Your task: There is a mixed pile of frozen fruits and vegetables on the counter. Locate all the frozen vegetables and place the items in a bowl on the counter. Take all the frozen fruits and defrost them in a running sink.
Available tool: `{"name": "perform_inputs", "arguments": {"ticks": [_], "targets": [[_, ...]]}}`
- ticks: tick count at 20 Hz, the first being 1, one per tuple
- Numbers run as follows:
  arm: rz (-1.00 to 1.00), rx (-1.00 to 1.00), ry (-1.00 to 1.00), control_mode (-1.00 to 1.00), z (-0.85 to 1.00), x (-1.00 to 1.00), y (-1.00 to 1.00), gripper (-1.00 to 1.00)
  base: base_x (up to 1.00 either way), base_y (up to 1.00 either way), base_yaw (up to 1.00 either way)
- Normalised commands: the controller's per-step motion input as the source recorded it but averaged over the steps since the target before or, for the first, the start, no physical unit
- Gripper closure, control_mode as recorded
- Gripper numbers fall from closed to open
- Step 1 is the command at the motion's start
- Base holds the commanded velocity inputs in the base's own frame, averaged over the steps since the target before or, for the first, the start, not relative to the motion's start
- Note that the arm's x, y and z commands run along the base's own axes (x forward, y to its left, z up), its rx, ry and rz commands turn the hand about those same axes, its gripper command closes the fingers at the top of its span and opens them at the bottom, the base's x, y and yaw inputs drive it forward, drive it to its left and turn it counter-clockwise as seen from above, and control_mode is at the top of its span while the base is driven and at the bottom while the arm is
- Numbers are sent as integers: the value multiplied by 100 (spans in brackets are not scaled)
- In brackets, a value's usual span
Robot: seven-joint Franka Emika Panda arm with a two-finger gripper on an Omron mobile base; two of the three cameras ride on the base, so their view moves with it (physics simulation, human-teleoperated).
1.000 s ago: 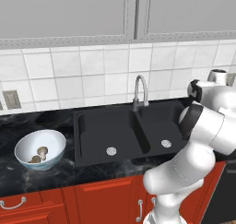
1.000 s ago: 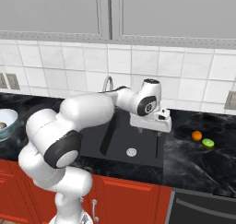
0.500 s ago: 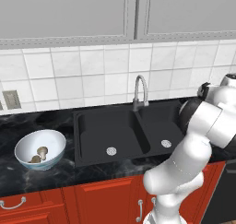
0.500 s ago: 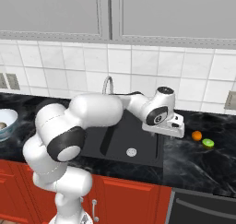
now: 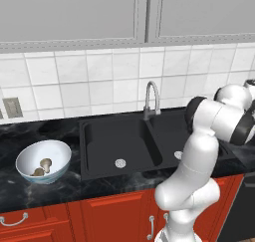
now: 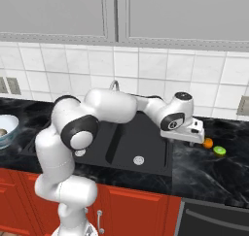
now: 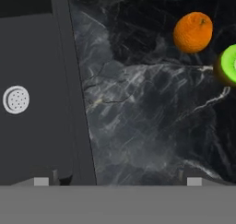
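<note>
i hold the gripper (image 6: 198, 134) above the counter (image 7: 138, 126) just right of the sink (image 6: 141, 143), jaws spread wide and holding nothing. the two mushrooms (image 5: 42, 166) lie in the bowl (image 5: 27, 159) at the far left of the counter, so i judge the vegetable half done and the fruit next. the orange (image 7: 193, 32) and the halved kiwi sit side by side on the black marble, close together though i cannot tell if they touch, a short way beyond my fingertips and off toward the kiwi's side. to do this well, i would centre over the orange first, the nearer of the pair to the sink, come straight down, and close across its middle so it cannot roll into the kiwi. the marble between gripper and fruit is bare, giving an open approach. the sink rim runs close along one side of the hand, and the faucet (image 5: 151, 97) stands over the divider, so the carry back should clear both.
</note>
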Motion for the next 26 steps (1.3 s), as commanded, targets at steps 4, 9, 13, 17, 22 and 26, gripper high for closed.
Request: {"name": "perform_inputs", "arguments": {"ticks": [4, 9, 13, 17, 22, 26], "targets": [[0, 0, 0, -100, 7, 20, -59, -100, 0, 0, 0], [0, 0, -1, -100, 7, 31, -50, -100, 0, 0, 0], [2, 4, -4, -100, 0, 7, -46, -100, 0, 0, 0], [3, 4, -5, -100, 0, 19, -35, -100, 0, 0, 0], [0, 1, -8, -100, 0, 2, -5, -100, 0, 0, 0], [0, 0, -11, -100, 0, 9, 0, -100, 0, 0, 0]]}}
